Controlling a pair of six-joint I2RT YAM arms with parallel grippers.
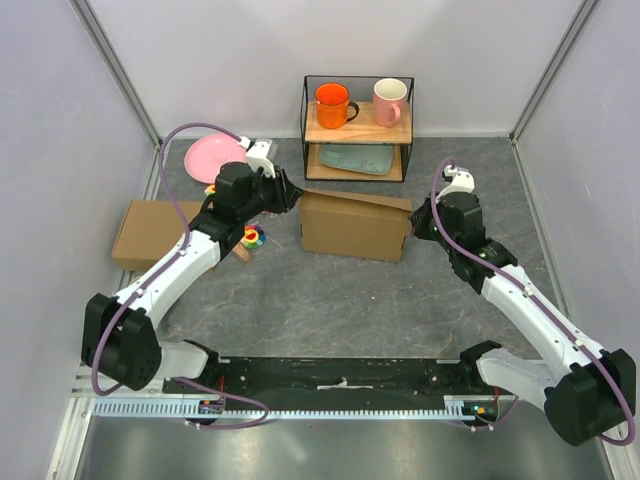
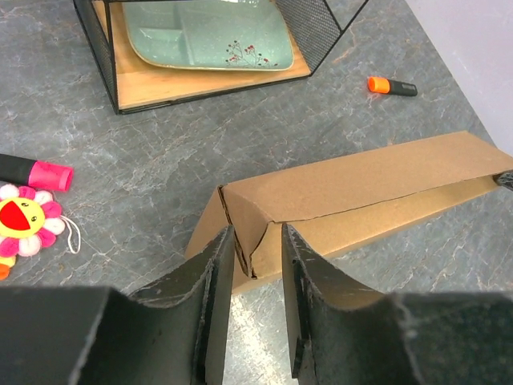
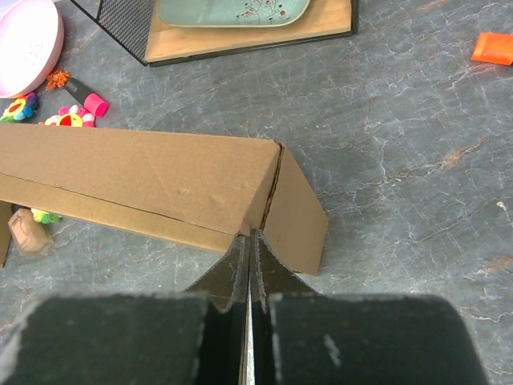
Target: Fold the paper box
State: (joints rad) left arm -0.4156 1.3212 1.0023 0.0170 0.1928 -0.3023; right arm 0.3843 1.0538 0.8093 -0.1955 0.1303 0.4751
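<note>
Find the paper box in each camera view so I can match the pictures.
Top view: box at centre, just in front of the shelf.
Left wrist: box runs from centre to the right edge.
Right wrist: box spans left edge to centre.
Shared landmark: teal tray on the shelf's lower level.
</note>
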